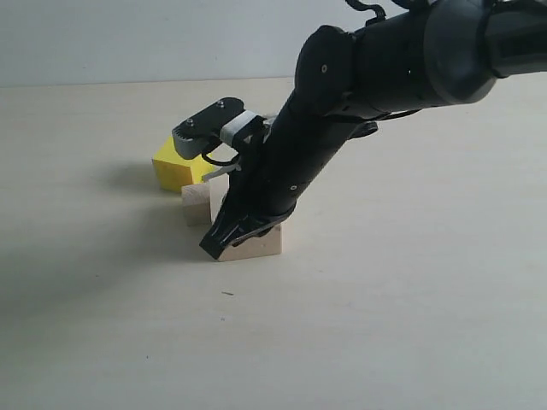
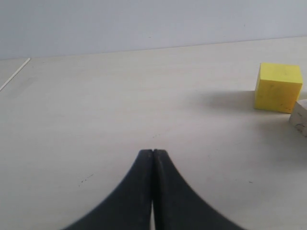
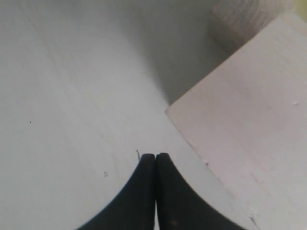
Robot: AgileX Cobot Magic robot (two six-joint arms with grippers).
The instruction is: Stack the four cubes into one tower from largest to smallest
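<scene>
your right gripper (image 1: 215, 244) was closed on nothing, just beside the big pale wood cube (image 1: 261, 243); the yellow cube (image 1: 173, 173) and smaller pale wood cube (image 1: 196, 205) sat farther left; your left gripper (image 2: 152, 152) was closed, empty

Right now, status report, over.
Left gripper shut, empty. Right gripper shut, tip down beside big pale cube. Yellow cube unstacked on table. Arm hides some cubes.
</scene>
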